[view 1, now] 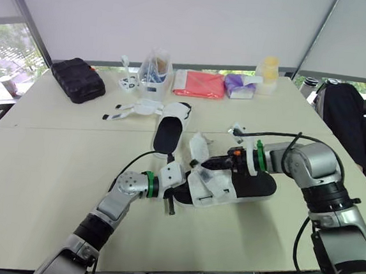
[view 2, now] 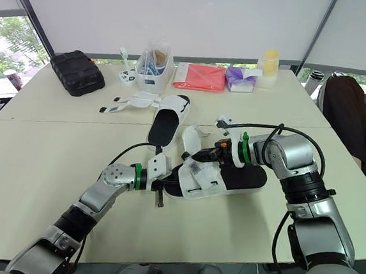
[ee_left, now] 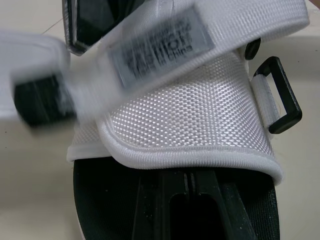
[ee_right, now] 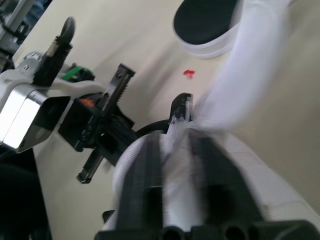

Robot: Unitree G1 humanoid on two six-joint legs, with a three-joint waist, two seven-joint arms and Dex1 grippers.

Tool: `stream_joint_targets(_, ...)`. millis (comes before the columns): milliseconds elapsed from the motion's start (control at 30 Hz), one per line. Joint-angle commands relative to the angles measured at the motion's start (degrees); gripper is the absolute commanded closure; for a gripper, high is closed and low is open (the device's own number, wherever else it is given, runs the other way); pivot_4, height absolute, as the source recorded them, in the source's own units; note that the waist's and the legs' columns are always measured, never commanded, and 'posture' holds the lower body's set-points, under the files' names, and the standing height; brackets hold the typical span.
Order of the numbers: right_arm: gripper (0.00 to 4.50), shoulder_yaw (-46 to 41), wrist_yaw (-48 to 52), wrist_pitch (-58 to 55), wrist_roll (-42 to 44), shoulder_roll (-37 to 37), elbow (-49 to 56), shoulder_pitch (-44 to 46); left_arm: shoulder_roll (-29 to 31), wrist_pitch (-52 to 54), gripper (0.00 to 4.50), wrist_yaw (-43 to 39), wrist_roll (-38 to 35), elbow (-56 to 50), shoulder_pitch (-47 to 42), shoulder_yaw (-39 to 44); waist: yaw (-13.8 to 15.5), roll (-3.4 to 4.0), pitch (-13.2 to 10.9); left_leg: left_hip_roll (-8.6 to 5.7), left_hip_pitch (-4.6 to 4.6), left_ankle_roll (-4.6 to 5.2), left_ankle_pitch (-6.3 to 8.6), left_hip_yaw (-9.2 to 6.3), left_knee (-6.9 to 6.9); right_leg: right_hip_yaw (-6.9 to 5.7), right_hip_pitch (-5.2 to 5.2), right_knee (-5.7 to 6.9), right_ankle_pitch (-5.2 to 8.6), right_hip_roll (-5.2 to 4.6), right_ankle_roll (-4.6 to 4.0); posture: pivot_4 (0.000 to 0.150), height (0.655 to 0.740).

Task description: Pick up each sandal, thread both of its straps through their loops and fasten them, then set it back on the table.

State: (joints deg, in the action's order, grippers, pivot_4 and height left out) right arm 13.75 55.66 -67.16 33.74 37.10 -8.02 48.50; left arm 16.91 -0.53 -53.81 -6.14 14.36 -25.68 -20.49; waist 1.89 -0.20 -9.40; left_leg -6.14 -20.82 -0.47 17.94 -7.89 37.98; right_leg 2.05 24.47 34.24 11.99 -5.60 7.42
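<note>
Left gripper (view 1: 176, 198) and right gripper (view 1: 216, 164) at sandal (view 1: 259, 186)

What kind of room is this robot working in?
Probably an office or meeting room, though I can't be sure. Big pale tables are pushed together, white roller blinds hang over tall windows, and a person sits beside the table.

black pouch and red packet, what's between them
In the left eye view, a small white gadget and a clear tub stand between the black pouch and the red packet.
</note>
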Motion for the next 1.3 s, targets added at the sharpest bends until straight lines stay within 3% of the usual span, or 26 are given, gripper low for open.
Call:
stream_joint_targets(33, 4.46, 0.9, 1.0, 0.5, -1.6, 0.4, 0.4, 1.5, 0.9, 2.1, 4.50, 0.2, 2.8, 3.0, 2.2, -1.4, 0.0, 0.00, 0.0, 0.00, 0.00, 0.00, 0.00, 0.00, 0.00, 0.00, 0.01, 0.00, 0.00, 0.00, 0.00, 0.150, 0.7400)
stream_joint_targets(267, 4.46, 2.3, 4.3, 6.1, -5.9, 1.6, -1.2, 2.6, 0.8, 1.8, 4.50, 0.3, 2.9, 3.4, 2.2, -1.6, 0.1, 0.00, 0.0, 0.00, 0.00, -0.01, 0.00, 0.00, 0.00, 0.00, 0.01, 0.01, 0.00, 0.00, 0.00, 0.150, 0.7400)
stream_joint_targets(300, 4.22, 2.3, 4.9, 6.7, -6.2, 1.7, -1.7, 2.9, 0.7, 1.7, 4.50, 0.3, 2.9, 3.5, 2.1, -1.6, 0.1, 0.00, 0.0, 0.00, 0.00, -0.01, 0.00, 0.00, 0.00, 0.00, 0.01, 0.00, 0.00, 0.00, 0.00, 0.150, 0.7400)
stream_joint_targets(367, 3.58, 2.9, 6.5, 7.2, -6.8, 2.0, -2.1, 3.6, 0.7, 1.6, 4.50, 0.2, 2.9, 3.6, 2.1, -1.7, 0.1, 0.00, 0.0, 0.00, 0.00, -0.01, -0.01, 0.00, 0.00, 0.00, 0.01, 0.00, 0.00, 0.00, 0.00, 0.150, 0.7400)
stream_joint_targets(600, 0.03, 6.3, 10.0, 5.9, -8.9, 1.2, -3.5, 6.7, 0.4, 1.2, 4.50, 0.1, 3.0, 4.5, 1.7, -1.8, 0.1, 0.00, 0.0, 0.00, 0.00, -0.03, -0.02, 0.00, 0.00, 0.00, 0.01, 0.01, 0.00, 0.00, 0.00, 0.150, 0.7400)
stream_joint_targets(1300, 0.03, 10.2, 15.5, 5.1, -10.5, 2.9, 3.3, 6.7, 0.1, 0.9, 4.50, 0.5, 3.1, 5.2, 1.4, -1.7, 0.3, 0.00, 0.0, -0.01, 0.00, -0.05, -0.02, 0.00, 0.00, 0.00, 0.02, 0.02, -0.01, 0.00, -0.01, 0.150, 0.7400)
